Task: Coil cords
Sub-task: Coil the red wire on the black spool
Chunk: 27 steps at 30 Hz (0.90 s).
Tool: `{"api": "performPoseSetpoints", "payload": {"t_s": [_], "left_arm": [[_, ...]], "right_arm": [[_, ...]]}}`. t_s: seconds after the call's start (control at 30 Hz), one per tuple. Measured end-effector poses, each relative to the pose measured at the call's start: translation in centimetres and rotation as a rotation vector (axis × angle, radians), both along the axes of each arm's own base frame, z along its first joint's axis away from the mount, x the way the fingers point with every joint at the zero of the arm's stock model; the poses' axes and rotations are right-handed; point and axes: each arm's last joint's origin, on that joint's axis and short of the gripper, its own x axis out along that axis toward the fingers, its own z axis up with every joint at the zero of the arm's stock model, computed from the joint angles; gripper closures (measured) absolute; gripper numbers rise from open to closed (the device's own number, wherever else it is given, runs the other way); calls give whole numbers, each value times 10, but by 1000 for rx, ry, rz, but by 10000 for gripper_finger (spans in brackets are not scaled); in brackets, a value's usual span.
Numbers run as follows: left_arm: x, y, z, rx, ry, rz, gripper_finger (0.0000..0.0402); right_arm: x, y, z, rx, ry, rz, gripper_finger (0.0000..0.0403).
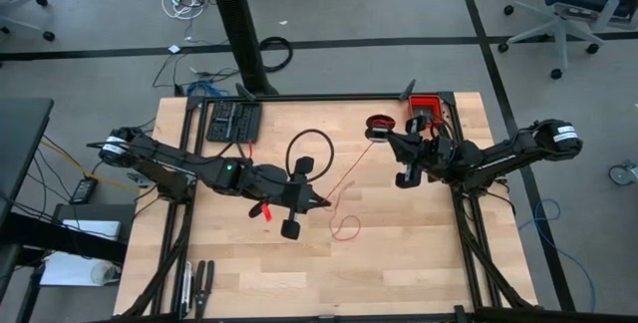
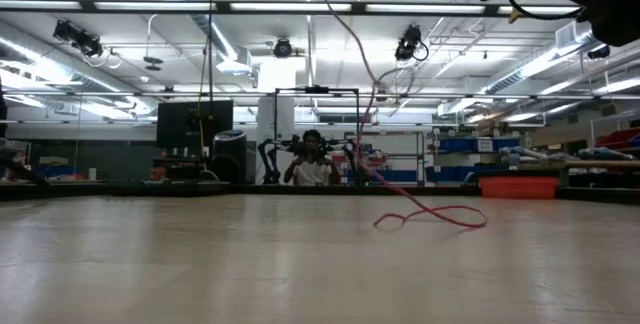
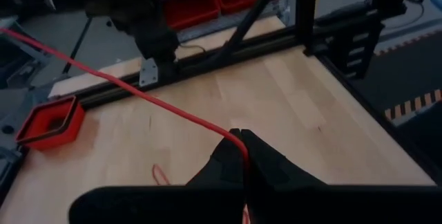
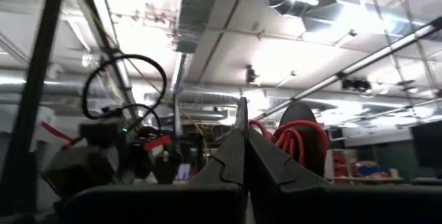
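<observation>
pinching red cord [image 3: 173, 110] — left gripper [image 3: 243, 156] jaws closed, strand taut

Smooth pale wooden table [image 1: 419, 253]

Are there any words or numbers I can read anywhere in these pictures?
None can be read.
The dark keyboard-like panel on the table has marks too small to read.
The red bin shows no label.
The far screens in the room are blurred.

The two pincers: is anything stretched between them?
Yes. In the high view the thin red cord runs from the shut left pincer up toward the right pincer, above bare wooden table.
</observation>
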Motion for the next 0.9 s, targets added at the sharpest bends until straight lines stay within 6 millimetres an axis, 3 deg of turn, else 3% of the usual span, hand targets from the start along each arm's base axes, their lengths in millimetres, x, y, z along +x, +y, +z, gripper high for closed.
{"api": "performPoseSetpoints", "payload": {"t_s": [0.27,0.57,0.9], "left_arm": [[9,-2,-1,32,-68,19,401],[10,-8,-15,-12,-14,-6,401],[5,-23,-19,-46,17,-90,401]], "right_arm": [[1,0,8,4,-35,-4,401],[-1,-1,12,-27,-46,-18,401],[-3,-2,14,-41,-55,-38,401]]}}
